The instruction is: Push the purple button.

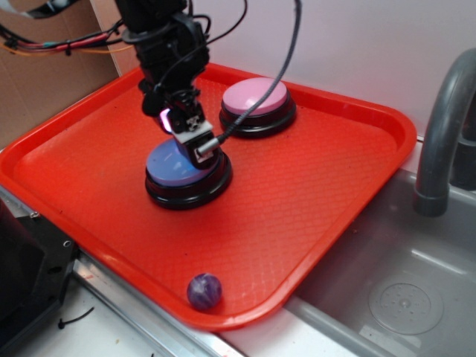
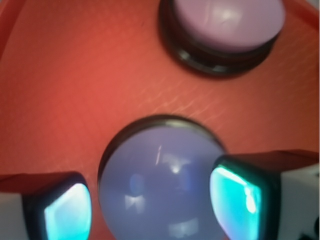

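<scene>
Gripper: the gripper (image 2: 150, 205) sits low over the dome with its jaws parted about as wide as the dome and nothing clamped between them; the glowing teal fingertips (image 2: 232, 192) flank the button's top on either side in the wrist view.
Contact: in the exterior view the finger ends look to be touching or just above the dome; whether the button is already depressed cannot be told.
Purple button: the purple button (image 1: 178, 165), lavender-blue dome on a black round base, stands near the middle of the tray, directly under the gripper.
Pink button: the pink button (image 1: 256, 97), same build, sits behind it toward the tray's far edge, near but apart.
Ball: a small marbled purple ball (image 1: 204, 291) lies at the near rim, well apart from both buttons.
Tray: a red plastic tray (image 1: 349, 186) carries all three; a grey sink (image 1: 405, 297) and faucet (image 1: 439, 126) lie beside it.
Risk, slip: with the fingers spread across a rounded top, a downward push could slide off to one side and straddle the dome instead of pressing it.
Risk, shove: an off-centre press could nudge the base across the tray rather than click it.
Risk, wrong target: drift toward the far edge would bring the pink button into reach.
</scene>
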Tool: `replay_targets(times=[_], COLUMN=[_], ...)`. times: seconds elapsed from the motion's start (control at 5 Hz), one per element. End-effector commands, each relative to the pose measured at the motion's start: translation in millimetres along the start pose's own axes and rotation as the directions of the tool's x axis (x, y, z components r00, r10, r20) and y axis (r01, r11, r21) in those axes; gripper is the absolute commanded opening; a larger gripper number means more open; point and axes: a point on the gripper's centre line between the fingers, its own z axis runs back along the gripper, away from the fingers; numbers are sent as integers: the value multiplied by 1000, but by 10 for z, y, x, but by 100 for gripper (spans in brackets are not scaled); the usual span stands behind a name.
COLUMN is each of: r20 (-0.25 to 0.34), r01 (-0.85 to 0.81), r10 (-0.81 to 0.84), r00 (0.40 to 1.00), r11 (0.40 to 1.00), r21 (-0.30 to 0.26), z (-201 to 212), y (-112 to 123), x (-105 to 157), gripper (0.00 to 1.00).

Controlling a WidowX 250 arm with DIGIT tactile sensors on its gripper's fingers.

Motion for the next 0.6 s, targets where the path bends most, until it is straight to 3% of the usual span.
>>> replay_targets(times=[0.0, 0.4], r20=[-29, -26], r01=[-7, 2], r10=[7, 0], r00=[1000, 1000], r11=[1000, 998], r21=[28, 55], z=[-72, 164], y=[26, 3], x=[43, 74], gripper=[100, 100])
